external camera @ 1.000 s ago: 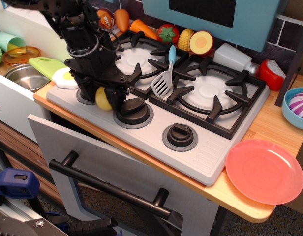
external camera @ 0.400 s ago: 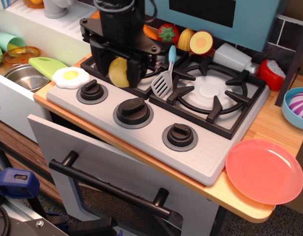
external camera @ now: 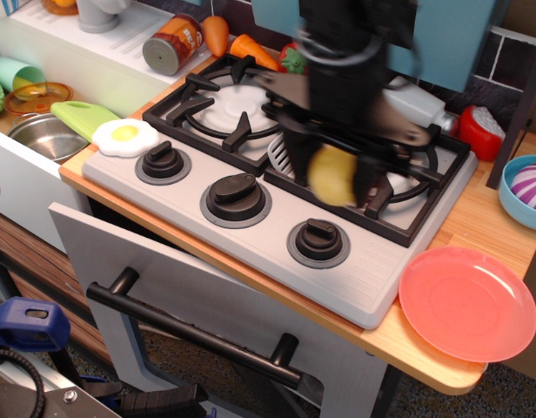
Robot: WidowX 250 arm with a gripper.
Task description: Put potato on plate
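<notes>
The pale yellow potato [external camera: 331, 174] is held in my black gripper [external camera: 334, 177], which is shut on it and blurred by motion. It hangs in the air above the right burner of the toy stove [external camera: 251, 218], near the stove's front right part. The salmon-pink plate [external camera: 467, 303] lies flat on the wooden counter at the front right corner, lower right of the gripper and apart from it. The arm hides the spatula and part of the right burner.
Three black knobs [external camera: 236, 198] line the stove's front. A white fried egg [external camera: 123, 135] lies at the stove's left edge. A blue bowl [external camera: 525, 191] sits at the far right. Toy vegetables, a can [external camera: 171, 43] and a red item [external camera: 480, 131] stand along the back.
My gripper has lifted the potato from beside the left knob and carried it right across the stove, from over the left burner to over the right burner, nearer the plate.
</notes>
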